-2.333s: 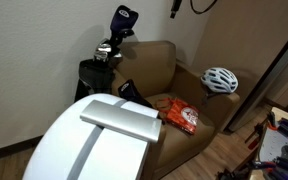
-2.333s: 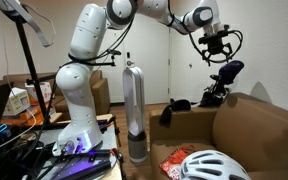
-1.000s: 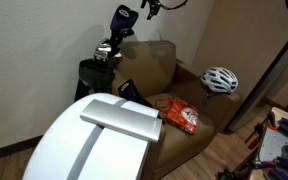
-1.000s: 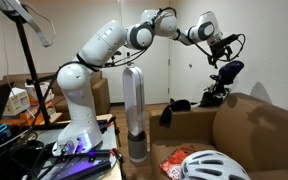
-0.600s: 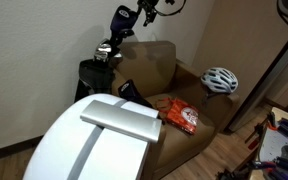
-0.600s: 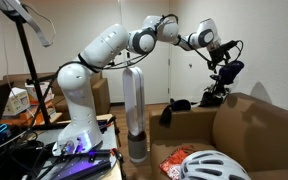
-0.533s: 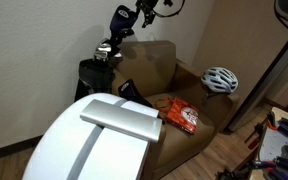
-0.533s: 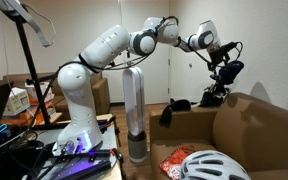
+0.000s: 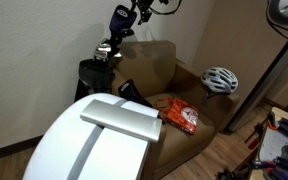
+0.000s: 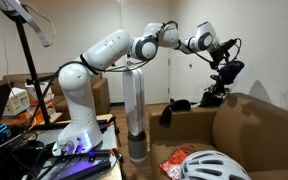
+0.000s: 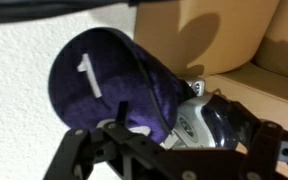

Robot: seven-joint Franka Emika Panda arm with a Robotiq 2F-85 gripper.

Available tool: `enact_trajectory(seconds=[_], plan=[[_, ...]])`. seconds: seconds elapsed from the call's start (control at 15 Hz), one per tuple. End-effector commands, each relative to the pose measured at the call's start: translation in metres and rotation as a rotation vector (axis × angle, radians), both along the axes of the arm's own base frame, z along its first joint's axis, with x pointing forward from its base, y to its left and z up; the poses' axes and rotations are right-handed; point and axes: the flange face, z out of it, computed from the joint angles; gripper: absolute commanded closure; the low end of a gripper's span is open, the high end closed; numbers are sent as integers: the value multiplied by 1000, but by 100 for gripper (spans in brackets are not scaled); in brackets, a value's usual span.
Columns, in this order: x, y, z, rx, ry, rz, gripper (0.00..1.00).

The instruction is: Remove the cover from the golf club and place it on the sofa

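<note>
**Item:** cover (image 9: 121, 20), dark purple fabric, with a white "1" on its wider end in the wrist view (image 11: 109, 88).
**Location:** sits over the top of the golf club, whose head is hidden beneath it. It stands above the black golf bag (image 9: 92, 72), just beside the sofa (image 9: 169, 72).
**Relation to claw:** the claw (image 9: 141, 12) is just beside the cover's upper end in both exterior views (image 10: 222, 57). In the wrist view its fingers (image 11: 72, 152) are spread wide, with the cover beyond them and not clamped.
**Axis:** steep, with the wider end up and the narrow end down towards the bag. In the wrist view it runs from upper left to lower right, ending by the silver iron heads (image 11: 199, 122).
**Change:** a couple of seconds ago the claw was well apart from the cover. It has since closed in, and the cover has not moved.
</note>
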Motion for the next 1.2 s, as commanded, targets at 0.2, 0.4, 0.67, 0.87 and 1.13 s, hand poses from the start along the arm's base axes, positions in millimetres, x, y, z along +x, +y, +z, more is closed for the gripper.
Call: enact_trajectory(seconds=[0.2, 0.4, 0.67, 0.87, 1.13], plan=[[8, 3, 10, -59, -143, 20, 0], [9, 3, 0, -58, -117, 25, 0], [10, 3, -5, -76, -118, 18, 32], [10, 2, -1, -80, -125, 15, 54], [10, 1, 4, -77, -131, 10, 78]])
